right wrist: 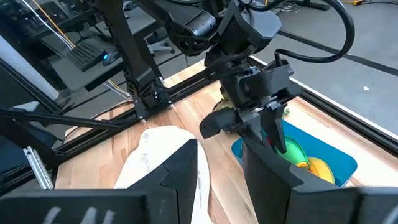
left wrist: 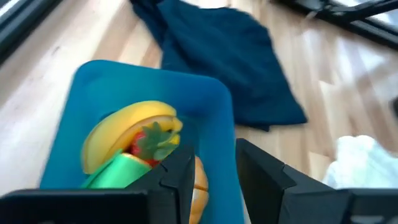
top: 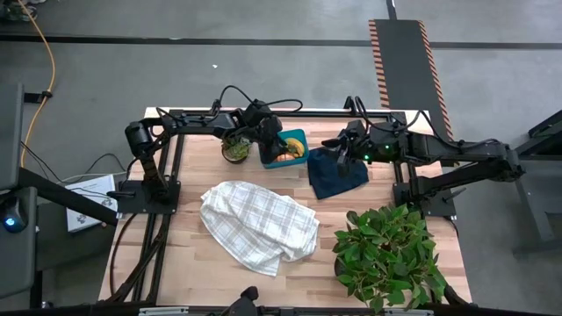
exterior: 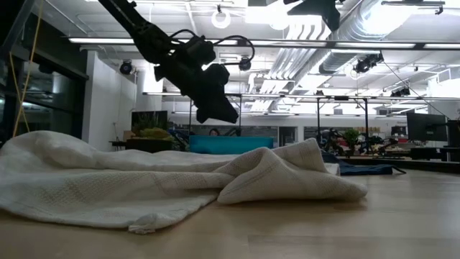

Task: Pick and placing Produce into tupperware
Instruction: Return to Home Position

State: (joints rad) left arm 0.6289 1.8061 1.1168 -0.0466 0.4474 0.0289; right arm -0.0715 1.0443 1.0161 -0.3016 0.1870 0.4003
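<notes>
The teal tupperware stands on the table at the far middle. In it lie a yellow banana, a green piece, a red berry with a green top and an orange piece. My left gripper hangs open just above the tupperware, pointing down at a slant; one finger is over the inside and one is outside its wall, with nothing pinched between them. My right gripper hovers open and empty to the right of it, above a dark navy cloth.
A small potted plant stands just left of the tupperware. A white checked cloth lies crumpled in the table's middle. A big leafy plant fills the near right corner. Black frame rails border the table's left and far edges.
</notes>
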